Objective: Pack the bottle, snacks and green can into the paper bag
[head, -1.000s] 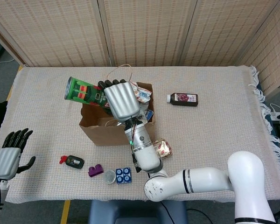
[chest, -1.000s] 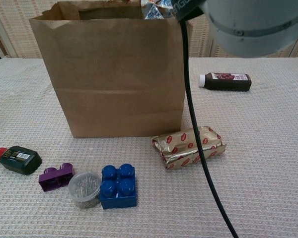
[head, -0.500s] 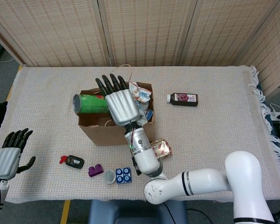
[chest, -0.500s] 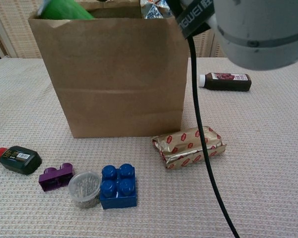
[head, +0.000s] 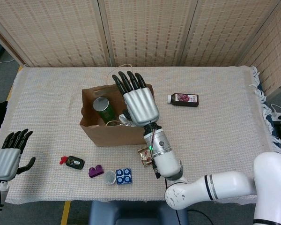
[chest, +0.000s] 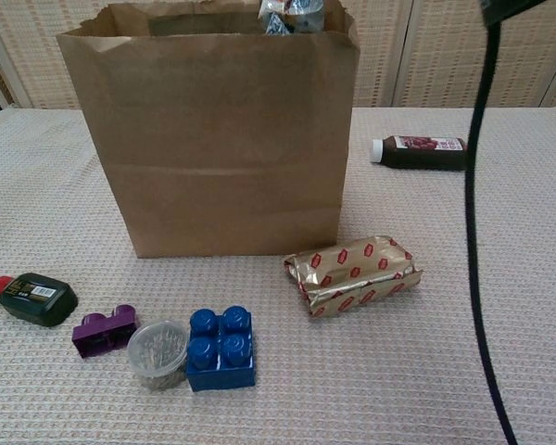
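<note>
Currently logged, as I see it from the console:

Paper bag [head: 113, 126]: upright near the table's middle, mouth open. Thin walls; I judge it will buckle or tip if knocked.

Green can [head: 102, 107]: standing inside the bag, left part, lid up. Rigid and smooth; packed.

Snacks, item one: crinkly silver packet [chest: 292, 13] poking above the bag's far right rim.

Snacks, item two: gold-and-red packet [chest: 353, 273] lying on the table just near and right of the bag, not packed. Likely light, soft, slippery foil; I would take it across its short width, pressing gently so it does not crush or slide out.

Bottle [head: 183, 100]: dark, white cap, lying on its side well right of the bag, not packed. Stiff, may roll; grasp around the body's middle.

Right hand [head: 139, 103]: over the bag's right part, fingers spread, holding nothing.

Left hand [head: 8, 158]: at the near left edge, idle, fingers loosely extended, empty.

Clutter near the bag's front: blue block [chest: 221, 348], purple block [chest: 104, 330], small clear jar [chest: 157, 352], dark flat container [chest: 37, 298].
</note>
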Controlling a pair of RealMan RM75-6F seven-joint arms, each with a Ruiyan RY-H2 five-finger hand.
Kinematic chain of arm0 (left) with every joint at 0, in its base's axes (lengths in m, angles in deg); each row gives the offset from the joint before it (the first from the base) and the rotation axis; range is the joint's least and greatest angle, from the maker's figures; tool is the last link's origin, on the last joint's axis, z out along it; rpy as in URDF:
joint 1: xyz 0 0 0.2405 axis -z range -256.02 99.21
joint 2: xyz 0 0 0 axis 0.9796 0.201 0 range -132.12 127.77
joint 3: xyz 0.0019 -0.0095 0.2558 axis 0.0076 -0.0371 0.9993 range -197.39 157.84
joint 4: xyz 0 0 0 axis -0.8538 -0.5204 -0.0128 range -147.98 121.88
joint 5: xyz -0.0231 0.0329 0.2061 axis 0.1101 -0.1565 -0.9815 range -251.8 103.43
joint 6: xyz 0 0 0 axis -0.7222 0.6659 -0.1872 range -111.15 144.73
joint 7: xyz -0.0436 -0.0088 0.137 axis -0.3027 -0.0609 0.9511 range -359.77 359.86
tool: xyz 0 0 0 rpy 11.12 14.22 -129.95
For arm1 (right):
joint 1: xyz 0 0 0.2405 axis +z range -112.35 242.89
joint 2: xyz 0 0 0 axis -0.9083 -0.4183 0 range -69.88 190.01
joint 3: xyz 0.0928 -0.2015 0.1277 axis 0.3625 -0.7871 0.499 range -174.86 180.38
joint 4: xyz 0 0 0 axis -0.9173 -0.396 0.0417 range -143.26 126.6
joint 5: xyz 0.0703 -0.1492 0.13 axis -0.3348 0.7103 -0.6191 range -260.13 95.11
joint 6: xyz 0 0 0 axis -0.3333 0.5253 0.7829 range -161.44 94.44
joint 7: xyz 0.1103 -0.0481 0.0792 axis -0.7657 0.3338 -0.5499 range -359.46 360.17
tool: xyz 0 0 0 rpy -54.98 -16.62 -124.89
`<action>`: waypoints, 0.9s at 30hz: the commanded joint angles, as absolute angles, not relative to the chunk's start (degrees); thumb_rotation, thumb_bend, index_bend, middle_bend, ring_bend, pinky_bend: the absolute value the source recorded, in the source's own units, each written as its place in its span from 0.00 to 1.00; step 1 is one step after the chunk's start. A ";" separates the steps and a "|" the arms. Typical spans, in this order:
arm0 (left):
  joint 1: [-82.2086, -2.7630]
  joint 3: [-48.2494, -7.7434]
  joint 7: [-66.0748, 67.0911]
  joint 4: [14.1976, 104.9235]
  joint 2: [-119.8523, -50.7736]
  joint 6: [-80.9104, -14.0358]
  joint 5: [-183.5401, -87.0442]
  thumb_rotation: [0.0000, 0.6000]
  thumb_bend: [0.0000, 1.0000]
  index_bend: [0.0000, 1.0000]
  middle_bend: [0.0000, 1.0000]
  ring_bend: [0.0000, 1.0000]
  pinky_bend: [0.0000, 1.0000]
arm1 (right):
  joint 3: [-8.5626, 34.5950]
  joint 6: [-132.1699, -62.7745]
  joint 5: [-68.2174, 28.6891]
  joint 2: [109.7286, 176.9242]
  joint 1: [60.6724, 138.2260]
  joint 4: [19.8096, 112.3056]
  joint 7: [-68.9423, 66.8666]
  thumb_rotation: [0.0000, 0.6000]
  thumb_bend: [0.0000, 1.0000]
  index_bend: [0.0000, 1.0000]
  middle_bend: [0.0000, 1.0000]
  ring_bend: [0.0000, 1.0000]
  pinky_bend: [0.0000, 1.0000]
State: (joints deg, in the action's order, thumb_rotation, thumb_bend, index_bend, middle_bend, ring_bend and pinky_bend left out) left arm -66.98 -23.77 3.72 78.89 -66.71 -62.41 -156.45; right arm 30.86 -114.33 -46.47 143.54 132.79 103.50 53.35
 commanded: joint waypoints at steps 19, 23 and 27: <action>-67.09 -24.05 6.61 79.46 -67.36 -62.97 -155.83 1.00 0.34 0.05 0.00 0.00 0.00 | 1.03 -98.85 -7.36 120.98 101.49 105.64 22.20 1.00 0.15 0.00 0.03 0.00 0.09; -67.16 -24.08 6.76 79.51 -67.42 -63.08 -155.74 1.00 0.34 0.05 0.00 0.00 0.00 | -0.93 -95.98 -5.12 124.61 101.43 102.36 25.57 1.00 0.15 0.00 0.03 0.00 0.09; -67.13 -24.09 6.50 79.46 -67.37 -62.96 -155.73 1.00 0.34 0.05 0.00 0.00 0.00 | -1.14 -93.60 -5.55 127.90 101.76 100.88 28.01 1.00 0.15 0.00 0.03 0.00 0.09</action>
State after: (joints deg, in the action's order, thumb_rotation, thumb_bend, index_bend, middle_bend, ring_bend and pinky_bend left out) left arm -67.13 -24.09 6.52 79.47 -67.37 -62.97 -155.74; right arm -0.66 -94.79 -5.66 126.60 101.87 101.71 26.83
